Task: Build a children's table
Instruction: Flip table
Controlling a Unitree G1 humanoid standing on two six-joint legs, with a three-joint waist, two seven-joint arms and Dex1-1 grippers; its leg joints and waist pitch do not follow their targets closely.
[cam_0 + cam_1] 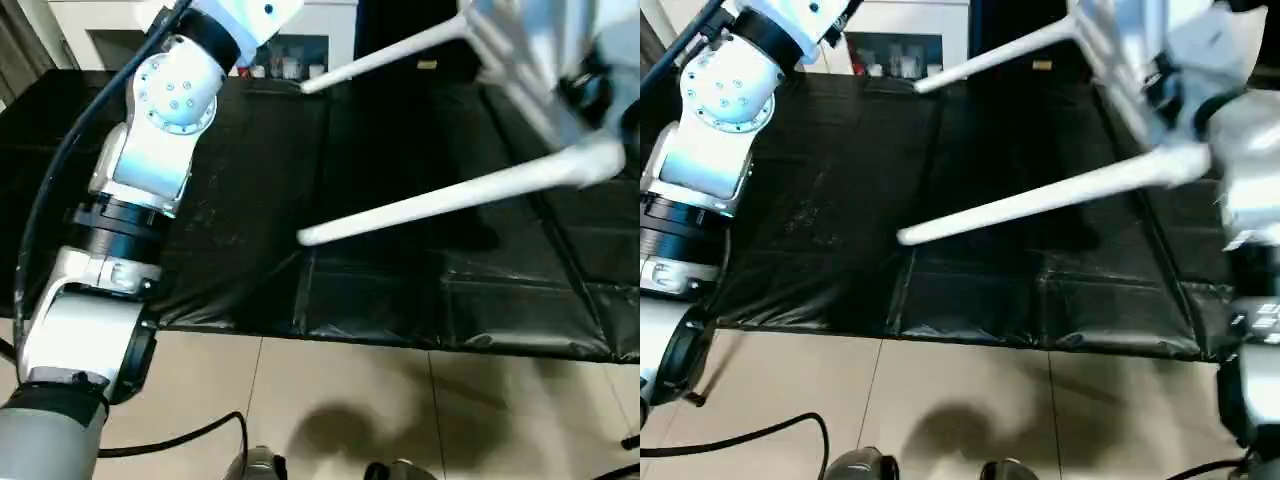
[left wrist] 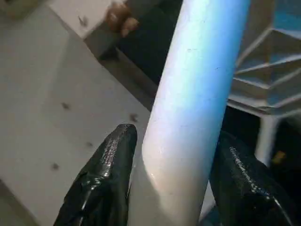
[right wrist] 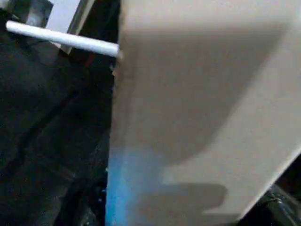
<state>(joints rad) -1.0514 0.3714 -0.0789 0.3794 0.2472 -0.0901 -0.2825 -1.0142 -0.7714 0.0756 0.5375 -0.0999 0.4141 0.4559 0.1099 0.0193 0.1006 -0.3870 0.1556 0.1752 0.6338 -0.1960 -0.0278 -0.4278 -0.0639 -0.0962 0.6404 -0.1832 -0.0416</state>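
Hand-wise, going L to R: our left hand (image 2: 171, 188) is pinching a white leg (image 2: 193, 108), one black finger (image 2: 103, 183) pressed to each side of the tube. Past it we're seeing the ribbed underside (image 2: 268, 80) of the table top. Over the black worktop (image 1: 250, 200), the children's table (image 1: 520, 60) is hanging tilted on the R, two legs (image 1: 450, 200) sticking out leftward, well clear of the cover. Our right hand is pressed against the top's flat panel (image 3: 207, 94); its state we can't tell.
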